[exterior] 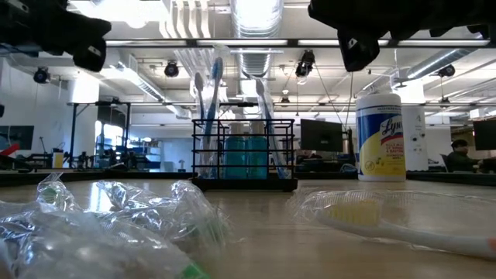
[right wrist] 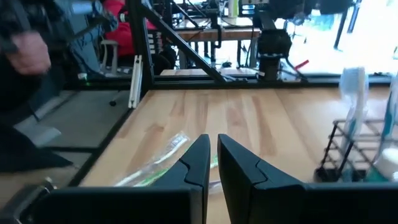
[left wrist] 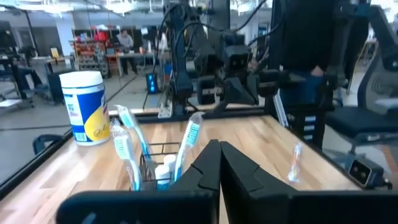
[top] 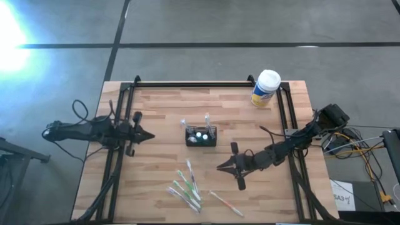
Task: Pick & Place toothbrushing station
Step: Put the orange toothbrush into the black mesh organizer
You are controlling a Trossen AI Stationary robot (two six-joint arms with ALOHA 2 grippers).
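Pale wooden slats make up the tabletop (top: 162, 112), framed by black metal rails. Two dark robot arms reach in above it from opposite sides. The left gripper (top: 147, 135) hovers near the left edge, its fingers closed together to a point and holding nothing. The right gripper (top: 223, 166) hovers right of the middle, toward the front edge, its fingers nearly together with only a thin gap, also empty. A yellow cylindrical wipes canister with a white lid (top: 266, 88) stands at the back right corner. The small black rectangular wire-mesh toothbrushing station (top: 200, 136) sits upright at the tabletop's centre, between the two grippers and apart from both; toothbrushes stand in it. Several plastic-wrapped toothbrushes (top: 186, 185) lie scattered near the front edge, one more (top: 225, 203) lying off to their right.
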